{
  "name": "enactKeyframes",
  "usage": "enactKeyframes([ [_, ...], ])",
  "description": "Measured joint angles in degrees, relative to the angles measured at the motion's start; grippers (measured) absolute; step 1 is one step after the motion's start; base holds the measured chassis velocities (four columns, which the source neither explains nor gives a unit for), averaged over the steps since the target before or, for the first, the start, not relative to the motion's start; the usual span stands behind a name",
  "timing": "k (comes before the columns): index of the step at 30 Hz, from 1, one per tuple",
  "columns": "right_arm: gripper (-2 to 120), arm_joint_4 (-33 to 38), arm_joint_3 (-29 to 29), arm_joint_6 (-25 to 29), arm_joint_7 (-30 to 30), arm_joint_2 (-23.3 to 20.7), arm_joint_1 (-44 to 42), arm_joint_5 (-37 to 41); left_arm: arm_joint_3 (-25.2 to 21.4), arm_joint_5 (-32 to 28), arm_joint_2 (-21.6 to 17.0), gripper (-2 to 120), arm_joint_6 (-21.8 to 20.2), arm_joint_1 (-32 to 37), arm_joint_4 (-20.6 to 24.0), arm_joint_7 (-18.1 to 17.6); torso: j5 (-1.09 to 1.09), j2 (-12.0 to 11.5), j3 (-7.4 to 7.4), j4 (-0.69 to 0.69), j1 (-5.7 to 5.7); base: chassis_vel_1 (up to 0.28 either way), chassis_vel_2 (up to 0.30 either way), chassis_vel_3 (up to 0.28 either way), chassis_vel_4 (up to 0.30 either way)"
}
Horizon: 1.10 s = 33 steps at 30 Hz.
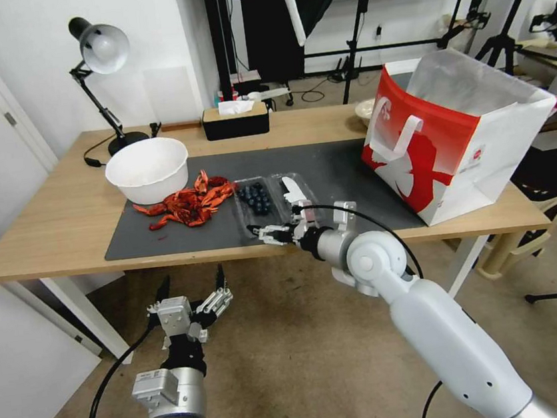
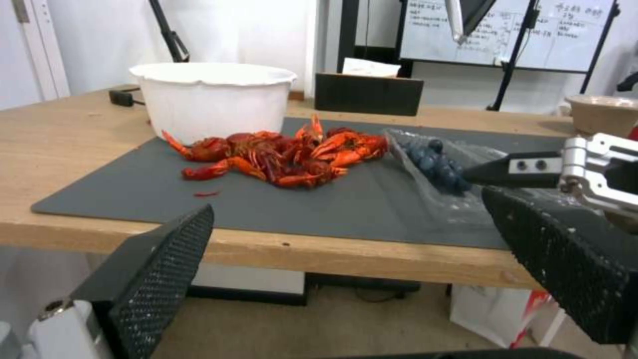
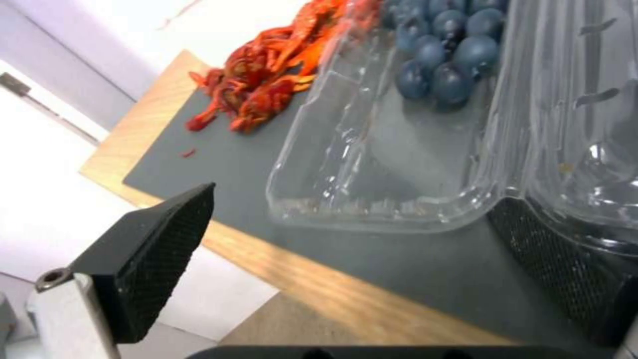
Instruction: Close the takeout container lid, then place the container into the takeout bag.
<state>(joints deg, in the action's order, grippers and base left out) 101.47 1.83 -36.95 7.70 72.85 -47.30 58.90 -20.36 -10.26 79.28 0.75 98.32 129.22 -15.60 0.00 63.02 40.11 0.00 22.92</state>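
The takeout container (image 1: 271, 200) lies open on the dark mat, with blue berries (image 1: 255, 198) in the left half. Its lid (image 1: 295, 192), the right half with a white sticker, is propped up beside them. My right gripper (image 1: 264, 233) is open at the container's near edge. In the right wrist view one of its fingers (image 3: 565, 269) sits under the clear lid (image 3: 585, 124) and the other finger (image 3: 156, 259) stands off beside the berry tray (image 3: 398, 149). The takeout bag (image 1: 457, 128) stands open at the table's right end. My left gripper (image 1: 191, 280) is held open in front of the table's front edge.
A pile of red crayfish (image 1: 187, 206) lies left of the container, with a white bowl (image 1: 148, 169) behind it. A desk lamp (image 1: 100, 51) and a black tissue box (image 1: 235, 120) stand at the back. The wooden table's front edge (image 1: 163, 257) is close to both grippers.
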Motion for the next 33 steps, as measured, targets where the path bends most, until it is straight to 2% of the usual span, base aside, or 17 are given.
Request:
enactKeyframes([
  [13, 100, 2.47, -1.36, 0.0, 1.4, 1.08, -0.91, -0.02, 0.04, 0.38, 0.31, 100, 0.19, 0.22, -0.02, 0.0, 0.0, -0.01, 0.0, 0.0, 0.0, 0.0, 0.0, 0.0, 0.0],
  [24, 100, 4.83, -0.5, 0.33, 2.05, -0.23, -2.93, -0.27, 0.39, 0.76, 0.6, 100, 0.26, 0.33, -0.22, 0.0, 0.0, -0.01, 0.0, 0.0, 0.0, 0.0, 0.0, 0.0, 0.0],
  [33, 100, 14.28, 5.54, 0.52, 2.24, -4.42, -11.3, -0.09, 0.43, 0.71, 0.16, 100, 0.51, 0.54, -0.22, -0.14, 0.01, 0.0, 0.0, -0.01, 0.0, 0.0, 0.0, 0.0, 0.0],
])
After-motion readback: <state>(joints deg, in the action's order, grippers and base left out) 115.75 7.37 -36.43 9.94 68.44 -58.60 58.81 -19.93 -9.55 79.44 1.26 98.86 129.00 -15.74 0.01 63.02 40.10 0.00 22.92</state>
